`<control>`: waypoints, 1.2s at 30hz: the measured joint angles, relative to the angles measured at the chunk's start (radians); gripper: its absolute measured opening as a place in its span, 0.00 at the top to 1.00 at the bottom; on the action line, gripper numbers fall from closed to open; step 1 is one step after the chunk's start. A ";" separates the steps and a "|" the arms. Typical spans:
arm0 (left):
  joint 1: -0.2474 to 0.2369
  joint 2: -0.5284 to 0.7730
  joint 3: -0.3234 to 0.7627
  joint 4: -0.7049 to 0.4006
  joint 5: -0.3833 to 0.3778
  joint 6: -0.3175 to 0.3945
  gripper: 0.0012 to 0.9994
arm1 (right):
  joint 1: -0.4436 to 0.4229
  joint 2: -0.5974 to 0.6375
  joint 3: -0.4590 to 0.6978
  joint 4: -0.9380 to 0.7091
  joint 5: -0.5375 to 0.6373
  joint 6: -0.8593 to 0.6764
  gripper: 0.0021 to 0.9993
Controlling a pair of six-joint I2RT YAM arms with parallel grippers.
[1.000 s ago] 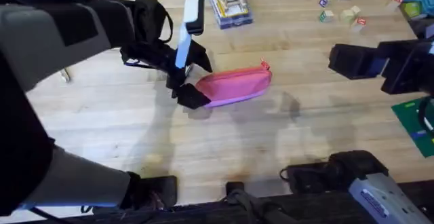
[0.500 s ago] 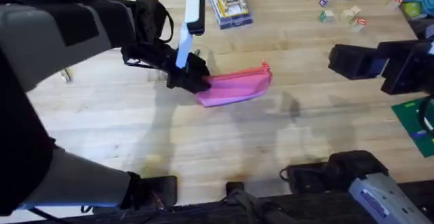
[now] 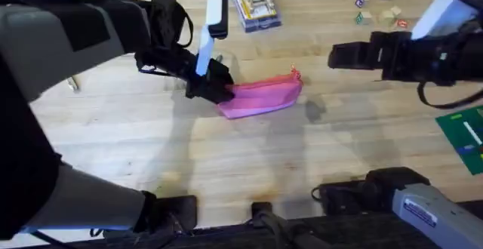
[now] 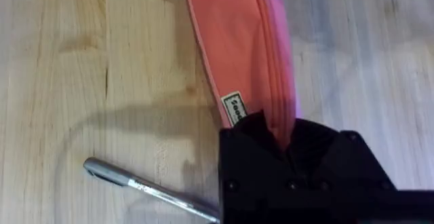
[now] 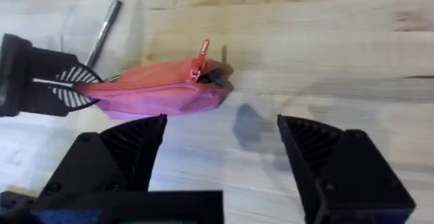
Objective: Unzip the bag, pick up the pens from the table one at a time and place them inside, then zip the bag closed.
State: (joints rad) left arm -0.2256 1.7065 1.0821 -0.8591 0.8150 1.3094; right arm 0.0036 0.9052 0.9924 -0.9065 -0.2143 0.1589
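Left end effector (image 3: pixel 215 89) pinches bag's (image 3: pixel 260 96) end, pull (image 3: pixel 294 73) far.

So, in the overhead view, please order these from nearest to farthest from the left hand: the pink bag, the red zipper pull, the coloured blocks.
1. Pink bag: its end is held in the left hand.
2. Red zipper pull: at the bag's far end.
3. Coloured blocks: far corner of the table.

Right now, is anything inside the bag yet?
Can't tell. The bag looks zipped, pull at its far end, so its inside is hidden. One pen lies on the table beside it. Left gripper clamps the bag's other end.
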 joint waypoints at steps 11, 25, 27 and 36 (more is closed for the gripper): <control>0.000 0.000 0.000 0.000 0.000 0.000 0.96 | 0.035 0.192 0.000 0.080 -0.091 0.018 0.00; 0.000 0.000 0.000 0.000 0.000 0.000 0.96 | 0.092 0.373 0.000 0.259 -0.098 0.018 0.00; 0.000 0.000 0.000 0.000 0.000 0.000 0.96 | 0.092 0.395 0.000 0.261 -0.098 0.018 0.00; 0.000 0.000 0.000 0.000 0.000 0.000 0.96 | 0.169 0.546 0.000 0.346 -0.098 0.021 0.00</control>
State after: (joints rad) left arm -0.2256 1.7065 1.0821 -0.8593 0.8150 1.3094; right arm 0.1723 1.4512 0.9924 -0.5605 -0.3122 0.1795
